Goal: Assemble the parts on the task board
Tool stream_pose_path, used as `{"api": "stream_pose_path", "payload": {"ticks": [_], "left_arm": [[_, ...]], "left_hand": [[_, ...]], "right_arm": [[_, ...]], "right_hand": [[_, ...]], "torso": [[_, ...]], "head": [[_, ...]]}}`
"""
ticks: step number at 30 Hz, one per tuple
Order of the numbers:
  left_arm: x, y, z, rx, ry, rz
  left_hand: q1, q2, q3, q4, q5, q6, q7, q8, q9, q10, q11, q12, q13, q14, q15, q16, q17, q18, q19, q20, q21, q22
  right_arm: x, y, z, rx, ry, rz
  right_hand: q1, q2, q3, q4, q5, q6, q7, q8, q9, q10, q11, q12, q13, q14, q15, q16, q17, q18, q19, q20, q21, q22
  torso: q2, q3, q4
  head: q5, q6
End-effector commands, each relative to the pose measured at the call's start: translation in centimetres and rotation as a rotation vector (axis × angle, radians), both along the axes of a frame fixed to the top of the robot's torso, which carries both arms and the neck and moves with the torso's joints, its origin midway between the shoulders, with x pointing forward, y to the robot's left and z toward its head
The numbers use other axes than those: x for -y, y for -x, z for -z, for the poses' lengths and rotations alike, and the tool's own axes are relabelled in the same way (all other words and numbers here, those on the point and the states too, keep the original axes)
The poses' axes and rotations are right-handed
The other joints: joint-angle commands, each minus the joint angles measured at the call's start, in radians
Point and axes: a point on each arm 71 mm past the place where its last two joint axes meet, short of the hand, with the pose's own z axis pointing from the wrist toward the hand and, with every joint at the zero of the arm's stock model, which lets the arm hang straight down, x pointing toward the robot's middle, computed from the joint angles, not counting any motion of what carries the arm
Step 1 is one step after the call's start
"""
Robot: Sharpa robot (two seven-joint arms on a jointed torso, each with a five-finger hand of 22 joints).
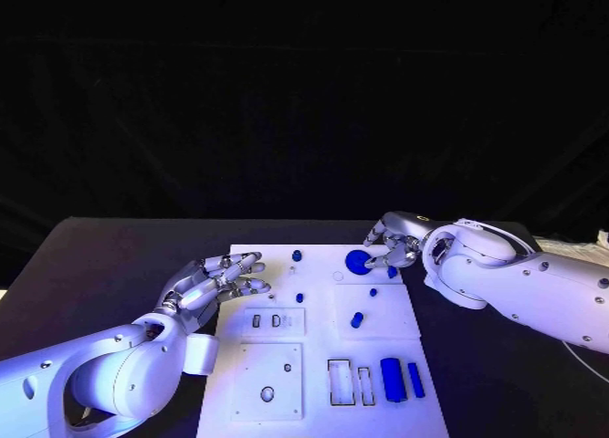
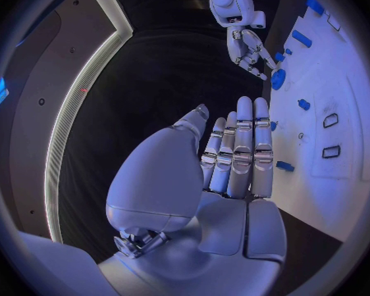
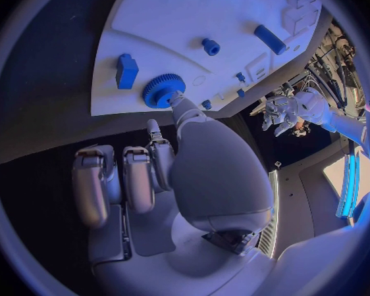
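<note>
The white task board (image 1: 318, 365) is seen at lower centre of the head view, laid on the black desk (image 1: 107, 246); the right hand (image 1: 390, 248) is placed at the board's upper right edge, right of frame centre, over a round blue gear (image 1: 358, 262); in the right wrist view the gear (image 3: 162, 89) is touched at its rim by a fingertip (image 3: 177, 100) of the right hand (image 3: 164, 171), the other fingers being curled back off the board; whether the gear is pinched or only touched cannot be told.

The left hand (image 1: 215, 283) is seen at the board's left edge, left of frame centre; nothing is held; in the left wrist view its fingers (image 2: 238, 151) are stretched straight and pressed side by side, with the thumb set apart.

Small blue parts are scattered on the board: a small peg (image 1: 297, 255) near the top; a small peg (image 1: 300, 297) at mid board; an oblong piece (image 1: 357, 319) right of centre; two upright blue bars (image 1: 393, 379) at lower right, just beside empty rectangular slots (image 1: 340, 381); a blue block (image 3: 126, 71) is seen near the gear in the right wrist view.
</note>
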Motion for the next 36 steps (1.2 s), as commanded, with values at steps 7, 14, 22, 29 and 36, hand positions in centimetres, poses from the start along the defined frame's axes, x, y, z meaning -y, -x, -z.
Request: {"api": "stream_pose_path", "payload": {"ticks": [7,14,22,29,36], "left_arm": [[0.3,0.1,-0.2,0.016,0.017,0.015],[0.3,0.1,-0.2,0.015,0.016,0.014],[0.2,0.0,-0.1,0.011,0.013,0.012],[0.2,0.0,-0.1,0.009,0.012,0.012],[0.2,0.0,-0.1,0.006,0.011,0.014]], "left_hand": [[0.007,0.008,0.002,-0.007,-0.004,-0.004,0.003,-0.004,0.0,-0.008,-0.001,-0.003,0.0,-0.005,0.001,-0.005,0.002,0.012,0.0,-0.002,-0.003,-0.001],[0.007,0.008,0.002,-0.007,-0.004,-0.004,0.003,-0.004,0.0,-0.008,-0.001,-0.003,0.0,-0.005,0.001,-0.005,0.002,0.012,0.0,-0.002,-0.003,-0.001],[0.007,0.008,0.002,-0.007,-0.004,-0.004,0.003,-0.004,0.0,-0.008,-0.001,-0.003,0.0,-0.005,0.001,-0.005,0.002,0.012,0.0,-0.002,-0.003,-0.001],[0.007,0.008,0.003,-0.008,-0.004,-0.005,0.003,-0.005,-0.001,-0.009,-0.001,-0.003,0.0,-0.006,0.001,-0.005,0.002,0.012,0.0,-0.002,-0.003,-0.001],[0.007,0.007,0.003,-0.008,-0.004,-0.005,0.004,-0.005,-0.001,-0.009,-0.001,-0.003,0.0,-0.006,0.001,-0.005,0.002,0.012,0.0,-0.002,-0.003,-0.001]], "right_arm": [[-0.6,-0.4,0.8,-0.047,0.022,-0.011],[-1.1,-0.4,1.1,-0.065,0.015,-0.025],[-1.2,-0.5,1.2,-0.077,0.016,-0.029],[-1.6,-0.5,1.3,-0.081,0.018,-0.038],[-1.6,-0.6,1.4,-0.085,0.028,-0.026]], "right_hand": [[-0.002,0.012,-0.004,0.003,-0.007,0.004,0.003,0.006,0.002,0.039,0.003,0.027,0.108,0.085,0.011,0.006,0.156,-0.022,0.088,0.009,0.007,0.229],[-0.002,0.018,-0.004,0.004,-0.008,0.01,0.003,0.008,0.003,0.043,0.003,0.041,0.121,0.085,0.011,0.006,0.157,-0.022,0.088,0.009,0.008,0.23],[-0.002,0.027,-0.002,0.004,-0.006,0.013,0.003,0.008,0.003,0.046,0.004,0.051,0.132,0.085,0.011,0.008,0.16,-0.023,0.09,0.01,0.01,0.235],[-0.001,0.039,0.001,0.003,-0.003,0.026,0.002,0.014,0.004,0.048,0.003,0.058,0.14,0.086,0.011,0.009,0.163,-0.024,0.094,0.01,0.013,0.242],[0.013,0.069,0.016,-0.012,-0.029,0.07,-0.008,0.031,0.01,0.055,-0.006,0.074,0.157,0.085,0.005,0.008,0.161,-0.026,0.098,0.006,0.016,0.249]], "torso": [[0.0,-0.0013,0.0009],[-0.001,-0.001,0.0004],[-0.001,-0.0016,0.0014],[-0.001,-0.0024,0.0017],[-0.001,-0.002,0.0015]], "head": [[-0.001,-0.005],[0.001,-0.009],[0.001,-0.009],[0.002,-0.012],[0.004,-0.015]]}}
